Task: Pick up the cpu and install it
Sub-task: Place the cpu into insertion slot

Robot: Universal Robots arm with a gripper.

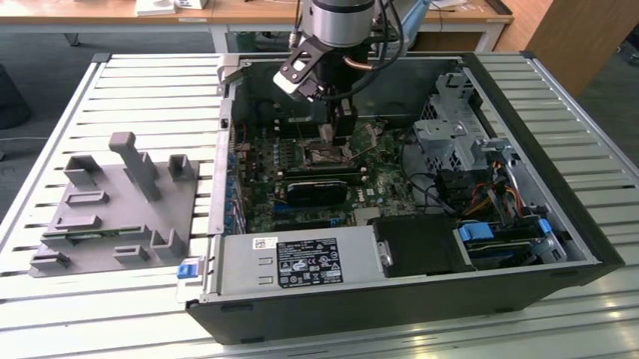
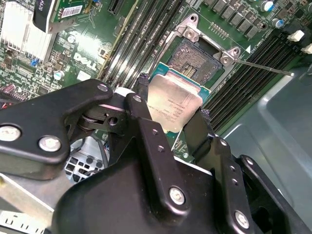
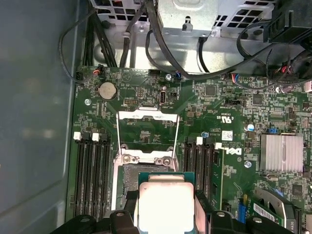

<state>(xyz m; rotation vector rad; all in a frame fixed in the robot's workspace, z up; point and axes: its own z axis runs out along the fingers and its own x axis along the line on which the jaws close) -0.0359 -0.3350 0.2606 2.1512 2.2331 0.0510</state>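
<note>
Close over the open socket (image 2: pixel 197 58), the gripper (image 2: pixel 171 108) clamps the cpu (image 2: pixel 174 102) between 2 fingers (image 2: pixel 146 126). Memory slots (image 3: pixel 92 170) flank the socket.

The arm (image 1: pixel 337 22) reaches down, its gripper (image 2: pixel 173 99) clamped on the cpu (image 3: pixel 166 204).

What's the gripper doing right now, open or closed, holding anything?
Gripper: closed on the cpu, held close to the open socket.
</note>
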